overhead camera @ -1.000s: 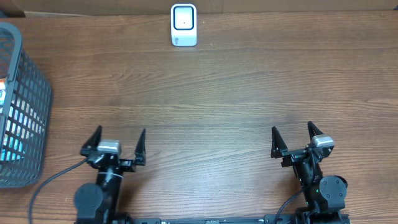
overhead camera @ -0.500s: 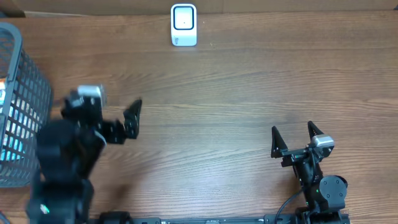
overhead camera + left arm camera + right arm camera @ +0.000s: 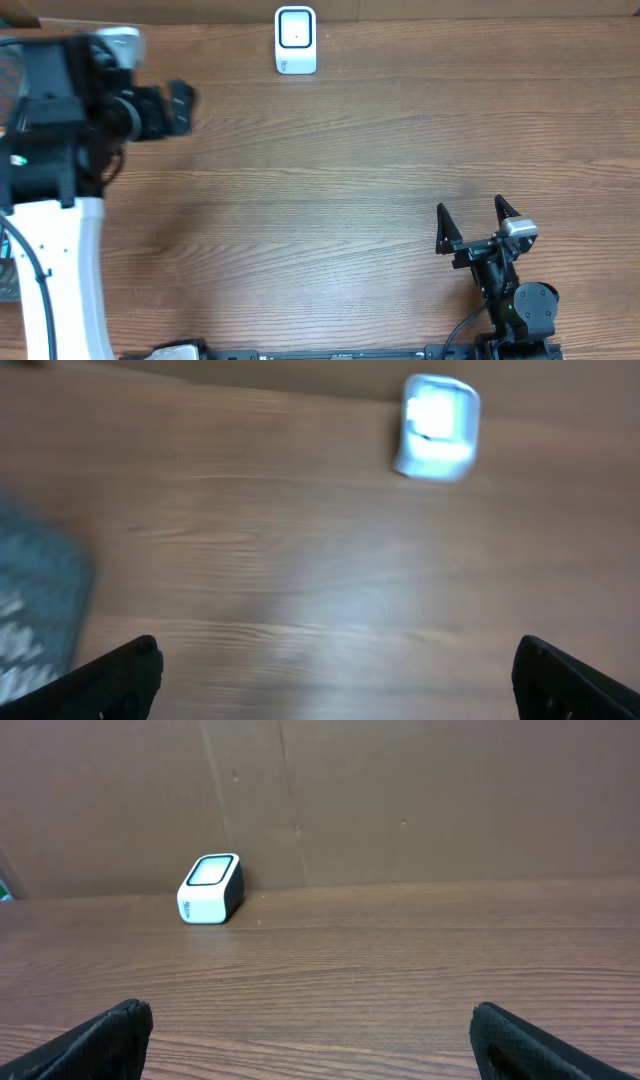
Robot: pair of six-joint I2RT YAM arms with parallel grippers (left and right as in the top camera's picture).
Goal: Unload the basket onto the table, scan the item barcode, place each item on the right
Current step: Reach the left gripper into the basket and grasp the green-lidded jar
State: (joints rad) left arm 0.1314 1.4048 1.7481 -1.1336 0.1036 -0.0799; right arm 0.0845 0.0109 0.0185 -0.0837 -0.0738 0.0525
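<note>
left claw (image 3: 340, 672) is spread wide, nothing between its fingers. both tips sit at the bottom corners of the left wrist view with bare wood between them. from overhead the left arm (image 3: 60, 270) stands high at about 10 o'clock on the surface (image 3: 350, 180). its upper part is blurred there, so the claw's outline is hard to read in that view.

right claw (image 3: 470, 210) is at about 5 o'clock, well above the surface, also spread wide and holding nothing. it points toward 12 o'clock, tips clear of everything.

scanner (image 3: 296, 40) is a small white box with a pale window on its upper face. it stands on the surface at 12 o'clock, just in front of the cardboard wall (image 3: 400, 800), well apart from both claws. right wrist view has it off toward 9 o'clock, window tilted up. left wrist view has it toward 1 o'clock, blurred.

grey mesh basket (image 3: 40, 600) is at 9 o'clock in the left wrist view, just a blurred corner of it. overhead it's mostly hidden under the left arm. cannot tell what's in it, so the item with the barcode can't be located.
</note>
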